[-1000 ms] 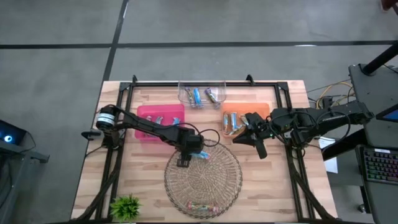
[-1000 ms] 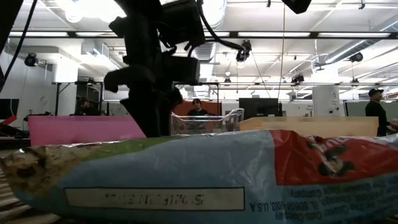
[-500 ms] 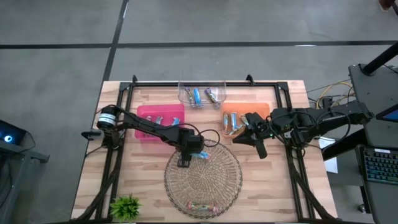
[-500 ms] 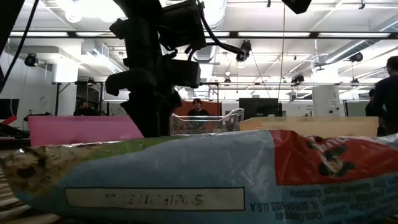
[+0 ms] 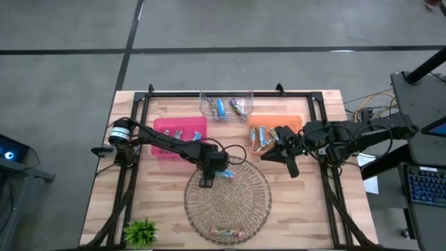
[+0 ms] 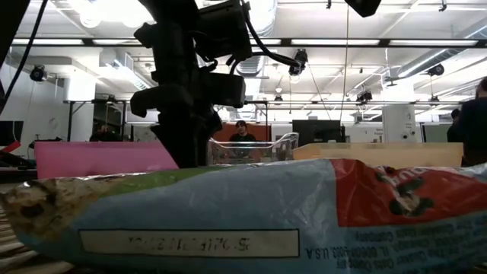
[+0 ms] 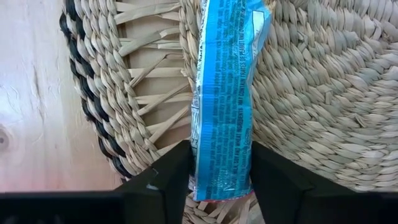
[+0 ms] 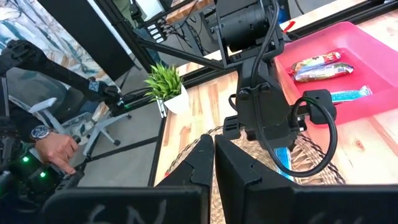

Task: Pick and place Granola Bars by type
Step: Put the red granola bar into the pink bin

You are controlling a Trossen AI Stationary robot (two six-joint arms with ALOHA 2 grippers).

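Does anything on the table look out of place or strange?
One thing: a wrapped granola bar lies right against the low camera and hides most of the table. Otherwise the bars sit in the pink tray, clear bin, orange tray and woven mat.

1. Blue bar [image 7: 222,106] in the left wrist view — fine dark print runs along the wrapper; only the words "WHOLE WHEAT" and "PEANUT" can be made out, the rest is too small to read.
2. Big wrapper [image 6: 251,217] filling the low view — a white panel bears a printed code, seen upside down and not legible; small print near the right edge ends in "USA".
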